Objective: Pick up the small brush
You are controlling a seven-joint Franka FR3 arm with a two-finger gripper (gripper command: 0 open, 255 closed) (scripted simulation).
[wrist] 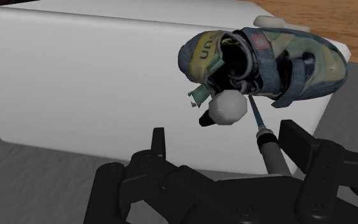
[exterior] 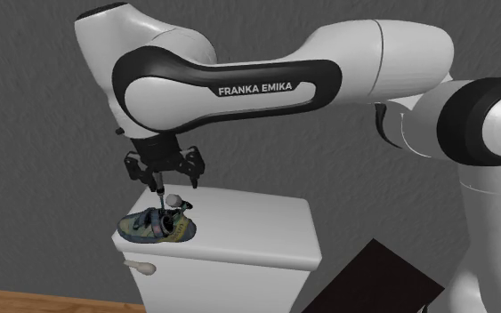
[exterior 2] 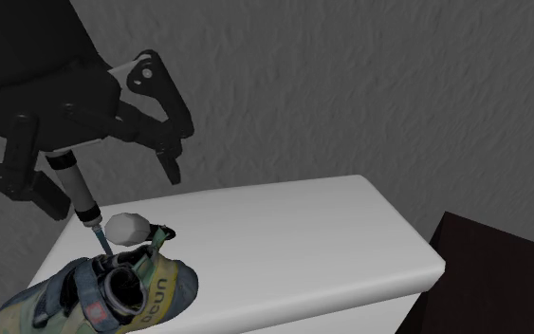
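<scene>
One move short of a grasp: the all-black two-finger hand hangs wide open and holds nothing, its fingers straddling the small brush with a grey cylindrical handle and thin teal stem. The brush stands near upright, its lower end at the multi-coloured strapped shoe on the white toilet tank lid. Next, I'd say: centre on the handle, close, lift straight up.

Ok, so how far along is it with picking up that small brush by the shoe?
Done: the approach. The gripper sits around the small brush, which stands tilted with its tip at the shoe on the white tank lid. In hand: the handle is between the open fingers, close to one, not clasped. Left: closing and lifting.
</scene>
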